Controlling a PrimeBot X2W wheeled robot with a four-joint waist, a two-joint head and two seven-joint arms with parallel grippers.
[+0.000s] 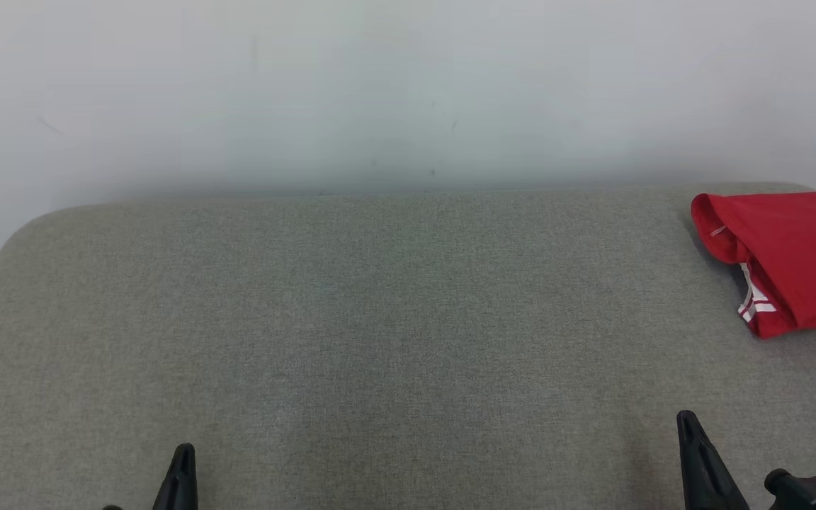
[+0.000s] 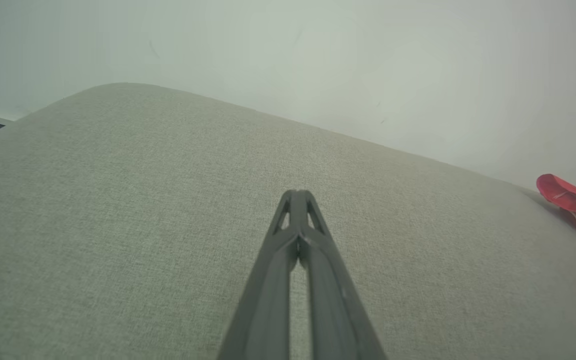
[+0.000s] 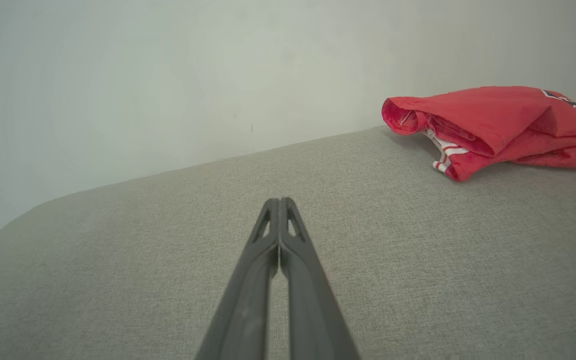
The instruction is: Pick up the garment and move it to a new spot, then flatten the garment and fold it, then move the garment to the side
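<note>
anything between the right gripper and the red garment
Just bare grey fabric surface: nothing sits between the shut right gripper and the red garment, as the right wrist view shows.

Left gripper [image 1: 183, 450], two long dark fingers: low at the near edge of the grey fabric bench [image 1: 408, 319], left side. Fingers pressed together tip to tip, pointing away from the robot. Right gripper [image 1: 687, 419]: near edge, right side, tip a little farther forward, leaning slightly leftward. Fingers likewise closed, nothing between them. Dark wrist fitting [image 1: 805, 490] just beside it.
</note>
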